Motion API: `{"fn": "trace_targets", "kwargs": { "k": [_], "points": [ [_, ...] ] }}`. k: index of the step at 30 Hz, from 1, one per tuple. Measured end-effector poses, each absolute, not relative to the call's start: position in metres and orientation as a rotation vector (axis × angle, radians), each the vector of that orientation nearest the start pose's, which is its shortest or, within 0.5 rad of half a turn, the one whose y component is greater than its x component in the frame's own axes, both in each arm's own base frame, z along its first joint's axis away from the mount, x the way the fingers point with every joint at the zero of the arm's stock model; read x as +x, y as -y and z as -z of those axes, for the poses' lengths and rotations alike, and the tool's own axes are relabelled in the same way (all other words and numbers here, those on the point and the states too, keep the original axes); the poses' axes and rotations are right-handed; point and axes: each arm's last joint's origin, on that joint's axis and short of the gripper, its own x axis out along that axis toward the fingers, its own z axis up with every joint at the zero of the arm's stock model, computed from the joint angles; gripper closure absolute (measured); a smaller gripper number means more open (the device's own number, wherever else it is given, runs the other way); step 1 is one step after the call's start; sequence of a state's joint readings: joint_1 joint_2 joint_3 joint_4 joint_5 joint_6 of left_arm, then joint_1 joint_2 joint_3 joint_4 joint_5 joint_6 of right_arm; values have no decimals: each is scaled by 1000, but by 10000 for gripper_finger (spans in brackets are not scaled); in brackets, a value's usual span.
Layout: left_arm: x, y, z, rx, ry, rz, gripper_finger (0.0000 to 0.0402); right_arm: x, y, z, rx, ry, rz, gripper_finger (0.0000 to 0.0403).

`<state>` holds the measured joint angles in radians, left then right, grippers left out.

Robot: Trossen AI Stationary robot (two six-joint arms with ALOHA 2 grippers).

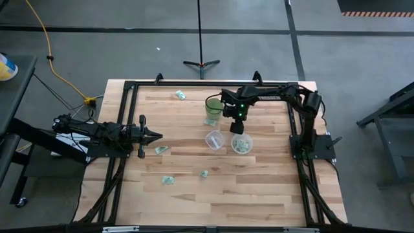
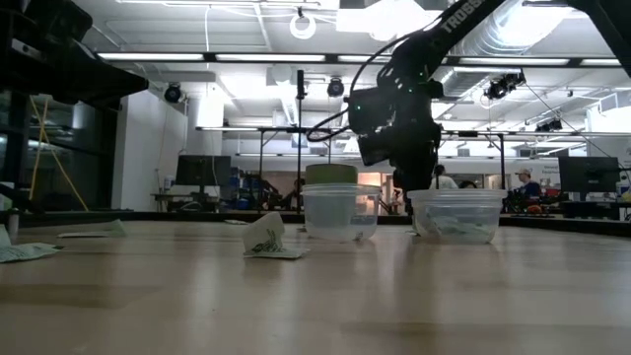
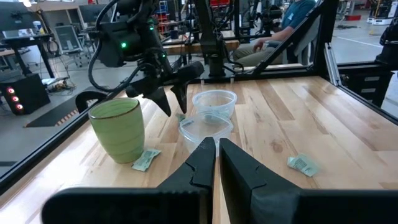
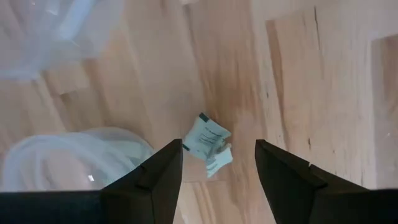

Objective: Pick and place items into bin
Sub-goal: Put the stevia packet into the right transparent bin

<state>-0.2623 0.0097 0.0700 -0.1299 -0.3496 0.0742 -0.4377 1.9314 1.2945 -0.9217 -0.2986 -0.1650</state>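
My right gripper (image 1: pixel 238 127) hangs open, fingers pointing down, between the green cup (image 1: pixel 213 107) and two clear tubs (image 1: pixel 214 139) (image 1: pixel 241 144). In the right wrist view its fingers (image 4: pixel 218 144) stand on either side of a pale green-and-white packet (image 4: pixel 208 144) that lies flat on the wood below them, untouched. The right-hand tub holds several packets (image 2: pixel 454 223). Loose packets lie on the table (image 1: pixel 161 149) (image 1: pixel 169 180) (image 1: pixel 204 173) (image 1: pixel 180 95), and one beside the cup (image 3: pixel 146 158). My left gripper (image 1: pixel 158 136) is shut and empty at the table's left side.
The green cup (image 3: pixel 118 129) stands close behind the tubs (image 3: pixel 214 102). A black frame (image 1: pixel 129 90) runs around the table. People sit in the room beyond the table (image 3: pixel 292 25). Bare wood lies toward the near edge (image 1: pixel 259 194).
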Motion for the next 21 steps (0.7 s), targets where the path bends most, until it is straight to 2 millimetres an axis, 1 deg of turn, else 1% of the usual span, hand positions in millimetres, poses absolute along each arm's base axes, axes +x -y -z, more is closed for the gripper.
{"fn": "trace_targets", "kwargs": {
  "k": [5, 10, 12, 15, 21],
  "points": [
    [91, 14, -174, 95, -70, -85, 341, 319, 140, -148, 442, -1482, -10, 210],
    [91, 14, -174, 95, -70, -85, 341, 318, 140, -147, 444, -1490, -8, 211],
    [91, 14, -174, 95, -70, -85, 341, 317, 139, -147, 442, -1508, -1, 219],
    [91, 14, -174, 95, -70, -85, 341, 315, 140, -146, 423, -1542, 24, 248],
    [91, 14, -174, 95, -70, -85, 341, 314, 140, -146, 418, -1548, 27, 338]
  ]
}}
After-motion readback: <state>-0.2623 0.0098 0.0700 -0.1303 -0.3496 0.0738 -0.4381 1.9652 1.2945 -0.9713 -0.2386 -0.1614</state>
